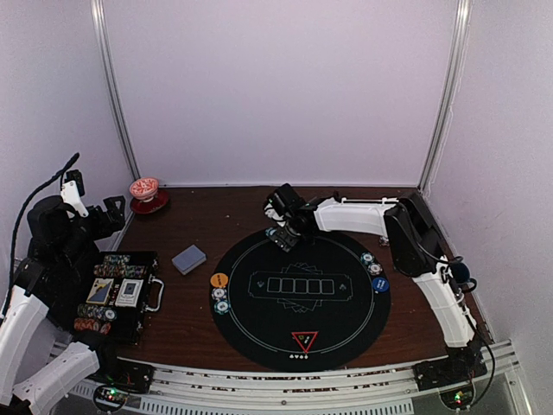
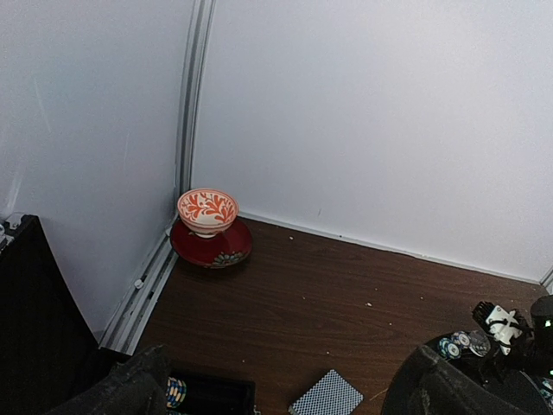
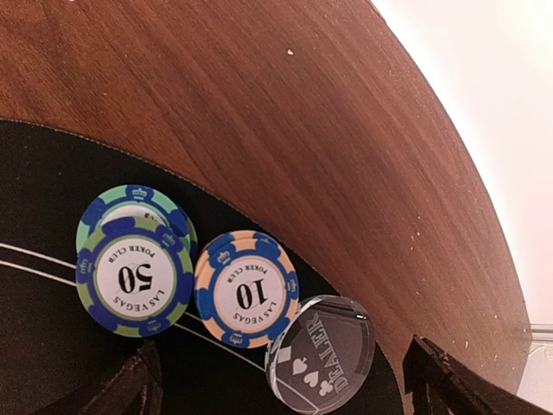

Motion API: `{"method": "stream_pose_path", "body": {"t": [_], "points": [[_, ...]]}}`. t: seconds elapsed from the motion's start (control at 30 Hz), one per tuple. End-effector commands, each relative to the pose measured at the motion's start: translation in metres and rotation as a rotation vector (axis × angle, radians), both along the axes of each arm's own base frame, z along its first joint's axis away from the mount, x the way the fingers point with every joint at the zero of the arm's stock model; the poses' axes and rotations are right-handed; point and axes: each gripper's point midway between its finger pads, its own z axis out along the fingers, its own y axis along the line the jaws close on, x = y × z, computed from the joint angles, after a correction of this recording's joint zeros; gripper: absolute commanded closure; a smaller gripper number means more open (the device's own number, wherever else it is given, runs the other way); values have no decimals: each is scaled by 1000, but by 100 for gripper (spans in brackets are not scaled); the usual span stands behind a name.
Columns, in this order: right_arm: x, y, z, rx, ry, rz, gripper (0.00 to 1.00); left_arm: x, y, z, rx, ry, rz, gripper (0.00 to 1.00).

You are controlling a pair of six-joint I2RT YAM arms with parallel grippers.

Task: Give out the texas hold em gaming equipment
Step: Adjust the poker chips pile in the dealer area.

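Poker chips (image 3: pixel 134 277) are seen in two short stacks at the far rim of the round black mat (image 1: pixel 346 320): a green stack marked 50 and an orange stack (image 3: pixel 246 294) marked 10. A clear dealer button (image 3: pixel 321 354) is touching the orange one. The right fingers (image 3: pixel 436 385) are held spread wide just above them, and nothing is pinched.

The stacks could easily be knocked apart from here. The chips are thin and lie flat, so only the top chip may be caught by a closing pinch while the lower one is dragged aside. Since the orange stack and the button touch, one can hardly be taken without the other being nudged, perhaps off the mat onto the table (image 1: pixel 199 328). The right arm is raised from its base, bent at the back right, and reached leftward to the far rim. More chips (image 1: pixel 371 263) and a blue button (image 1: pixel 379 284) lie near its path and could be scattered by a low sweep back.

The left arm is folded up above the open case (image 1: pixel 121 294). The left fingers (image 2: pixel 121 389) are likewise spread and empty, and are pointed toward the back corner, where a cup (image 2: pixel 207 210) is set on a saucer (image 2: pixel 226 252). The playing cards (image 1: pixel 188 258) are stacked on the table between case and mat, where they could be struck by a careless swing. A red triangle (image 1: pixel 304 340) is placed at the mat's near rim.
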Motion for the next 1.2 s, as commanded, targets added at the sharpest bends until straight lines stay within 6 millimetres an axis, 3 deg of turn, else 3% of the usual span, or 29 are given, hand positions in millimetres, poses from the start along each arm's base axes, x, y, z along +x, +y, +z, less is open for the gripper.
{"method": "stream_pose_path", "body": {"t": [0.0,0.7,0.87,1.03,1.17], "points": [[5,-13,-26,-54,26,-25,0,1,2,11,-13,-52,9,2],[6,-13,-41,-65,34,-40,0,2,2,11,-13,-50,10,2],[0,-6,-10,-24,43,-16,0,1,2,11,-13,-52,8,2],[-24,3,61,80,69,61,0,1,2,12,-14,-56,9,2],[-47,-17,108,101,107,93,0,1,2,12,-14,-54,9,2]]}}
